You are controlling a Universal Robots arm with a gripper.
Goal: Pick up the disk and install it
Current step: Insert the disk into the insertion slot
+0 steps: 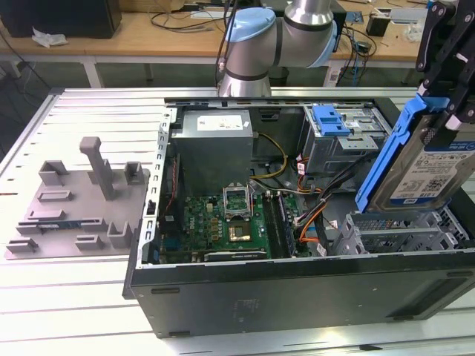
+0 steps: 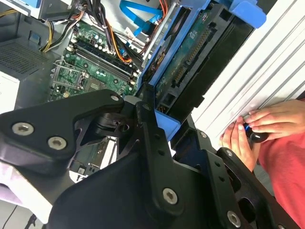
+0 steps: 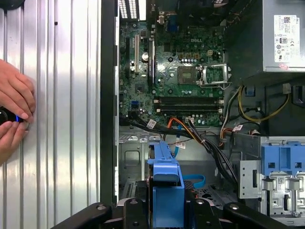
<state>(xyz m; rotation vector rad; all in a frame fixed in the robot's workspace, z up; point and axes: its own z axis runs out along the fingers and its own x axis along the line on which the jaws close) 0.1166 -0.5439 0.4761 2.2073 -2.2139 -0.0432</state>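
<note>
Disk [image 1: 423, 159] hangs tilted, its lower end just above the drive cage [image 1: 393, 233], not yet seated. Gripper [image 1: 447, 104] jaws are around the disk's blue carrier at the raised end. Judgement: a sound insertion wants the carrier squared to the cage's rails, clear of the orange and black cables [image 1: 315, 211] beside the cage, with a firm grip against slippage.

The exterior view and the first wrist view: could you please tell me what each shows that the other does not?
Exterior view: grey plastic fixture tray beside the black computer case; the silver hard disk's labelled face. First wrist view: a person's hands on the ribbed metal table. Shared: green motherboard, grey power-supply box, the disk's blue carrier.
</note>
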